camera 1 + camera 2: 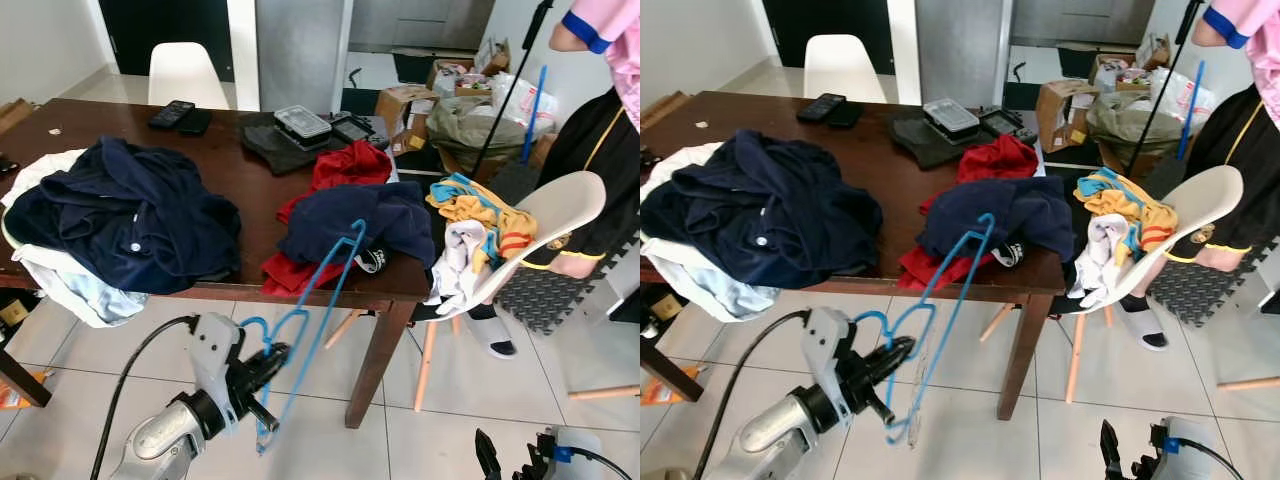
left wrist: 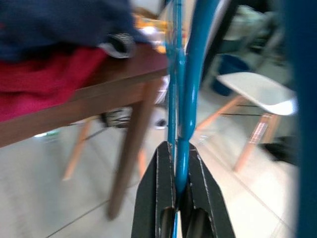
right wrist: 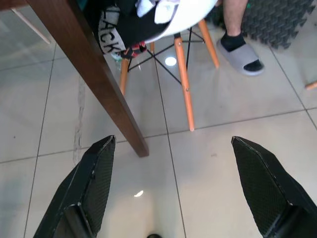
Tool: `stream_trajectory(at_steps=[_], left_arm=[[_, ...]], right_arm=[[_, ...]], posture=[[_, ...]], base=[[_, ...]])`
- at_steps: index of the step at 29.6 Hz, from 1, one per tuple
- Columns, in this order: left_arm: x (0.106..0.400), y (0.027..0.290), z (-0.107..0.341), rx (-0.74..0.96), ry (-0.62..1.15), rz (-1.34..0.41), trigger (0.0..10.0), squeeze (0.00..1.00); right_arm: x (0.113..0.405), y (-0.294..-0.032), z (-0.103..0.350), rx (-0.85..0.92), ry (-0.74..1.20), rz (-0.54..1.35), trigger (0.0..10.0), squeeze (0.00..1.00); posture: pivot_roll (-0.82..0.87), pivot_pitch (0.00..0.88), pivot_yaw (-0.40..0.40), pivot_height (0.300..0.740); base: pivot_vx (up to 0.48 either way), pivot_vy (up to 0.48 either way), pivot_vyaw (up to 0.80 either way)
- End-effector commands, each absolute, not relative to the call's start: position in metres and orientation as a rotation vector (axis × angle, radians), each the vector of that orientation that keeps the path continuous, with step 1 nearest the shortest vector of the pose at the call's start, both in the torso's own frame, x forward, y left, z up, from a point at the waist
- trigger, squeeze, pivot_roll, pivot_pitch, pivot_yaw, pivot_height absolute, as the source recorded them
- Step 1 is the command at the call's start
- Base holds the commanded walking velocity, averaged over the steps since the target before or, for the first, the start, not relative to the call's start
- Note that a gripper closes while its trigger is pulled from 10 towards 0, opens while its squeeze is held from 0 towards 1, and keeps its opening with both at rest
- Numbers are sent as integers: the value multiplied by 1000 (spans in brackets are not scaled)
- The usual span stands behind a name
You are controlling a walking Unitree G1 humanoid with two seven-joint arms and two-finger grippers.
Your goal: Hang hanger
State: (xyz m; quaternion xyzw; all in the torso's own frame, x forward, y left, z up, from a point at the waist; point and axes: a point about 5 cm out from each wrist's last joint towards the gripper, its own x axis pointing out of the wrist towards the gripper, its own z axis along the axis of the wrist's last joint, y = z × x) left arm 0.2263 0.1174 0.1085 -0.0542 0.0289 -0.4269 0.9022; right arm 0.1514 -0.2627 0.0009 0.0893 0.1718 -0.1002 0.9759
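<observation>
Clamped on the blue hanger [image 1: 318,318], the left gripper [image 1: 272,362] sits low in front of the dark wooden table [image 1: 245,170], below its near edge and over the tiled floor [image 1: 470,400]. In the left wrist view its two black fingers [image 2: 157,191] press together on the hanger's blue wire [image 2: 183,124], with no gap showing beyond the wire itself. The hanger runs tilted from the gripper up toward the table's near edge, where its upper end hangs in the air in front of the navy garment [image 1: 370,220] piled near the table's near right corner. That garment rests on a red one [image 1: 340,170], which spreads toward the middle of the table.

A larger navy heap [image 1: 125,215] covers the table's near left part, with pale cloth [image 1: 70,285] hanging over the edge beneath it. Along the far edge lie two remotes [image 1: 180,116] and a dark cloth [image 1: 285,145] carrying a clear lidded tray [image 1: 302,122].

The right gripper [image 1: 1118,460] hangs low at the right, its fingers [image 3: 96,183] spread wide over bare tile, holding nothing. In its wrist view a table leg [image 3: 94,74] slants past in front.

Just beside the table's right end stands a white chair [image 1: 560,215] on wooden legs, loaded with yellow, blue and white clothing [image 1: 480,225]. A person [image 1: 600,140] in a dark garment and a pink top stands by the chair, and a foot in a grey slipper [image 3: 242,54] rests on the tile near the chair legs. Cardboard boxes and bags [image 1: 450,100] crowd the floor beyond the table.
</observation>
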Motion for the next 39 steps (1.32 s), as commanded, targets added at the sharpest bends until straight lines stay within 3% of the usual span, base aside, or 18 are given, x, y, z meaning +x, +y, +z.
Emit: stream_trajectory(at_steps=[1,2,6,8,15,31,37,39], left_arm=[[222,114,110,-124,78,-946,10000,0],[217,112,112,-114,99,-1028,10000,0],[217,112,112,-114,99,-1028,10000,0],[213,117,110,-63,157,-1128,10000,0],[207,138,83,3,344,-1127,10000,0],[200,165,48,-42,499,-955,10000,0],[205,189,20,60,587,-721,10000,0],[205,192,14,74,608,-681,10000,0]], right_arm=[[145,-265,-4,183,361,-214,10000,0],[142,-270,-9,192,368,-226,10000,0],[142,-270,-9,192,368,-226,10000,0],[134,-288,-22,217,402,-262,10000,0],[104,-324,-45,278,526,-349,10000,0],[84,-311,-61,310,591,-358,10000,0],[77,-310,-63,295,589,-365,10000,0],[89,-304,-61,276,553,-342,10000,0]], posture=[[4,96,-31,740],[-1,98,-27,740],[-1,98,-27,740],[-5,94,-16,740],[0,77,-26,740],[4,97,-25,740],[2,102,-21,740],[1,103,-22,740]], base=[[0,0,0],[0,0,0],[0,0,0],[0,0,0],[0,0,0],[0,0,0],[0,0,0],[0,0,0]])
